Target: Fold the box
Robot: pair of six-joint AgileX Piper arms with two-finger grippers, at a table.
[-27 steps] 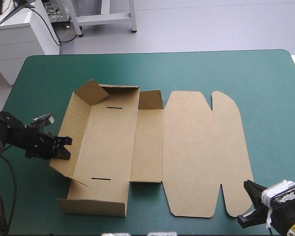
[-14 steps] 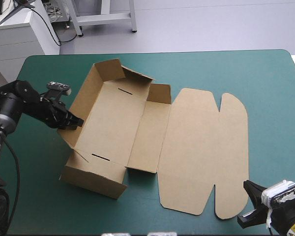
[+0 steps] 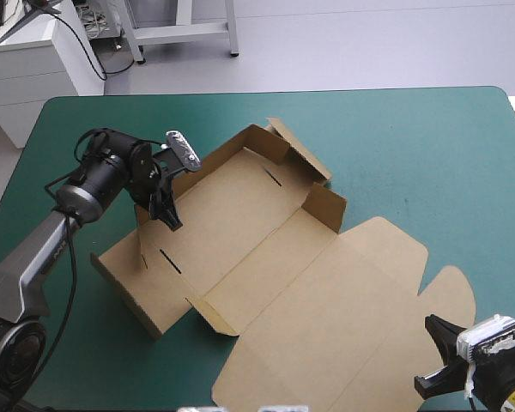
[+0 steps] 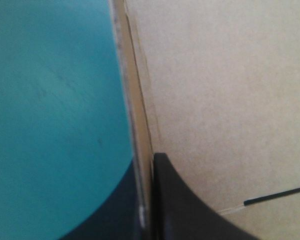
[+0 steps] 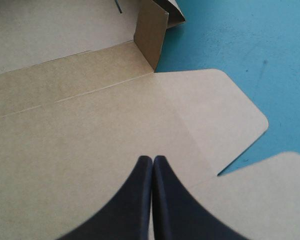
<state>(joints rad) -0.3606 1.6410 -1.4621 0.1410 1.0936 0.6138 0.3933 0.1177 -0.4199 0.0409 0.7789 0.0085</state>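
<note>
- Left pincer [image 3: 170,215] sits near 9 o'clock on the bench [image 3: 412,129]. It is clenched on the box's long side wall [image 3: 213,156], with one black finger on each face of the board.
- The box [image 3: 266,257] lies skewed across the middle of the teal-green cover. Its tray half is toward 10 o'clock with the walls partly raised, and the lid [image 3: 343,318] lies flat, running out toward 5 o'clock.
- The right pincer [image 3: 436,354] waits at 5 o'clock, just beside the lid's rounded corner. Its fingers are pressed together on nothing.
- The step in hand looks like turning the whole box by its side wall.
  - The left pincer should swing the box round rather than bow the wall.
  - The move should go slowly, since nothing pins the sheet and it could slide too far on the cover.
  - Pressing the idle right pincer down on the lid would probably hinder the turn.
- The views differ in what they show.
  - The left wrist view shows the wall's top edge [image 4: 135,100] sandwiched at the left pincer [image 4: 149,160], with a dark slot [image 4: 277,196] just beside it. In the high view that contact is small and hard to make out.
  - The right wrist view shows the right pincer [image 5: 153,159] meeting in a single point above the lid [image 5: 90,150], which the high view leaves unclear.
  - Only the high view shows how the whole box lies.
</note>
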